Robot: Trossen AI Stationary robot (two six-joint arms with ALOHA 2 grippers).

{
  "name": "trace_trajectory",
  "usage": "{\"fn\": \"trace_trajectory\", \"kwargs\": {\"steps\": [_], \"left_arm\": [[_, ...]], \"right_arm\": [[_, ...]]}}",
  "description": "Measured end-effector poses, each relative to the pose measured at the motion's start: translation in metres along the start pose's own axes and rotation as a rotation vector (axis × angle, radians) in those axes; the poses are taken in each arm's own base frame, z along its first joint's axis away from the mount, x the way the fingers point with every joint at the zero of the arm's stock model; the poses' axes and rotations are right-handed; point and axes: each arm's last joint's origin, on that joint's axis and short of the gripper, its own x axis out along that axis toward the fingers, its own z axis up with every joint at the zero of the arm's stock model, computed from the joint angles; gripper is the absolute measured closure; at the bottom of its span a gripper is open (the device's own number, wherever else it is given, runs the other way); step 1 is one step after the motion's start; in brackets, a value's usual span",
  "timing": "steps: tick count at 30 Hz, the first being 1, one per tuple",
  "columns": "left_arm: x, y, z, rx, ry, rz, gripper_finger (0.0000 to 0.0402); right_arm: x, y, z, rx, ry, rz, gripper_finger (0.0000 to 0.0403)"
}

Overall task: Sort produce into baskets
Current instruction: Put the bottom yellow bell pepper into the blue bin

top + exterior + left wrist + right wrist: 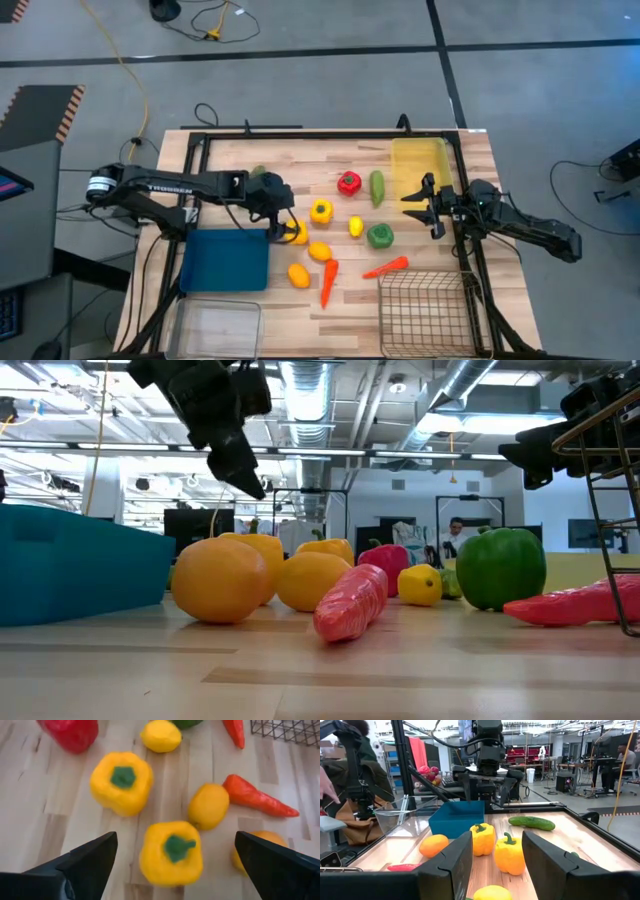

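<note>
1. The left gripper [172, 865] hangs with its fingers spread wide and empty over a yellow pepper [171, 852], beside the blue tray [225, 262].
2. The right gripper [418, 201] waits, fingers apart and empty, by the yellow tray [420, 160].
3. Nothing looks sorted: blue tray, yellow tray and wire basket [425, 312] appear empty (the clear bin [212, 328] too).
4. Peppers, lemons, carrots [329, 283] and a cucumber [377, 187] lie loose on the table [300, 160].

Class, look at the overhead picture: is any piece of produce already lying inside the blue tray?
No. The blue tray shows only its bare blue floor, and the nearest yellow bell pepper sits on the table beside its corner.
</note>
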Motion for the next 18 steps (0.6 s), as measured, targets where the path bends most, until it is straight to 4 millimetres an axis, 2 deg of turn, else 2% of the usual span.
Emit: {"fn": "trace_trajectory", "kwargs": {"steps": [4,11,18], "left_arm": [[0.019,-0.001,-0.005,0.014,0.066,0.058,0.0008],[0.049,-0.002,-0.016,0.020,0.178,0.059,0.0002],[0.062,-0.003,-0.020,0.042,0.208,0.055,0.0002]], "right_arm": [[0.000,0.000,0.000,0.000,0.000,0.000,0.0204],[0.000,0.000,0.000,0.000,0.000,0.000,0.0204],[0.000,0.000,0.000,0.000,0.000,0.000,0.0204]]}}
